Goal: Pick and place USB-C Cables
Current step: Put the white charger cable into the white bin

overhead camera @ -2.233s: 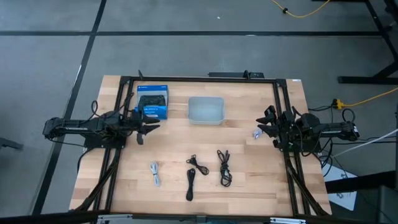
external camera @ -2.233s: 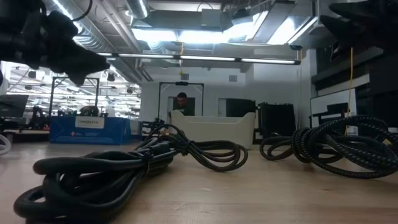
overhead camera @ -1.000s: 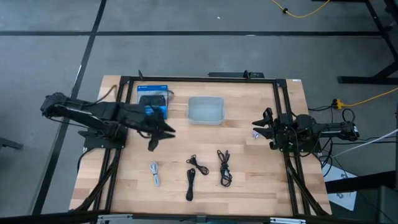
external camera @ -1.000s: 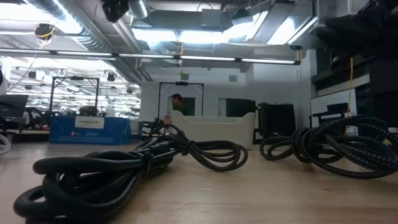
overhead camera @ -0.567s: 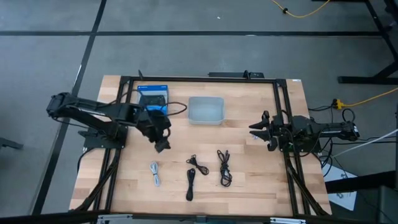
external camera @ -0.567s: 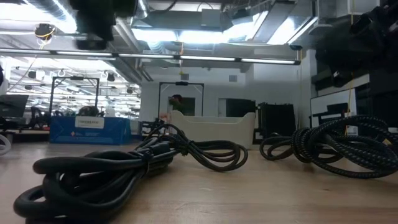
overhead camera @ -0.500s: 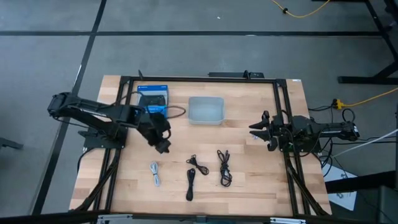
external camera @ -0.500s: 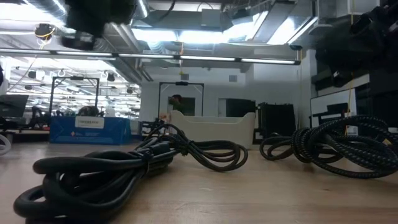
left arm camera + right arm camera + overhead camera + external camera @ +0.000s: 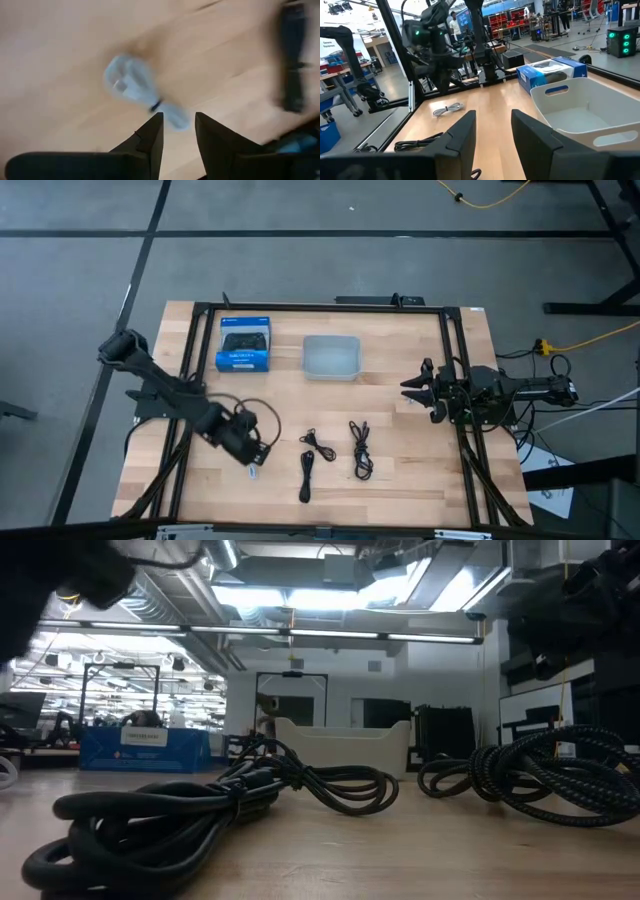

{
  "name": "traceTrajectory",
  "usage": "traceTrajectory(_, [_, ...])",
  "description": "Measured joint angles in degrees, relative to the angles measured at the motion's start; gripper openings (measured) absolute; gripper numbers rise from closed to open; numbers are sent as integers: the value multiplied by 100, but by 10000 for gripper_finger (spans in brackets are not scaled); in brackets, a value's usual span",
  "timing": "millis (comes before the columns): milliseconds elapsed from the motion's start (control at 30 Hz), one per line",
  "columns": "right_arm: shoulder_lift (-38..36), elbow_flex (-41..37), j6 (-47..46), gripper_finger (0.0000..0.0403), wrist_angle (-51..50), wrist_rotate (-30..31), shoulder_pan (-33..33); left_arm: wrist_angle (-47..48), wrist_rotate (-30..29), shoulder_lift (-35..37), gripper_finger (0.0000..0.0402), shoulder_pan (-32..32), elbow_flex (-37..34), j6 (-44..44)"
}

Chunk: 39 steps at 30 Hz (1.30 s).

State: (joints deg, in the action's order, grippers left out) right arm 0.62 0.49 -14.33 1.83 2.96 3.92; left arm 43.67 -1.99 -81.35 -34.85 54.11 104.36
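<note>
Left end effector (image 9: 175, 131), fingers spread, hangs over the white cable (image 9: 141, 92); right end effector (image 9: 416, 387) spread, idle.

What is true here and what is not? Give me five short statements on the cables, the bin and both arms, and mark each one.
1. The left gripper is over the white cable, jaws open. True.
2. The white cable already lies in the white bin. False: it is on the table, and nothing shows inside the bin.
3. Three black cables lie on the wood nearer the table's front than the bin. True.
4. The right gripper is shut on a black cable. False: its jaws are open and hold nothing, at the table's right side.
5. The blue box sits to the right of the bin. False: in the high view it is to the bin's left.
</note>
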Motion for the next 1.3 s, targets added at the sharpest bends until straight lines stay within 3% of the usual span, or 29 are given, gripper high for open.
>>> traceTrajectory(200, [2, 0, 241, 129, 1, 0, 2, -679, -68, -584, 105, -466, 0, 1473])
traceTrajectory(333, [2, 0, 286, 129, 0, 0, 2, -1139, -47, -911, 105, -533, 0, 1988])
traceTrajectory(767, [2, 0, 435, 129, -2, -2, 0, 60, 125, -974, 105, -443, 82, 1977])
traceTrajectory(1300, [2, 0, 413, 129, -2, -15, 0, -374, 295, -1453, 105, -152, 98, 1978])
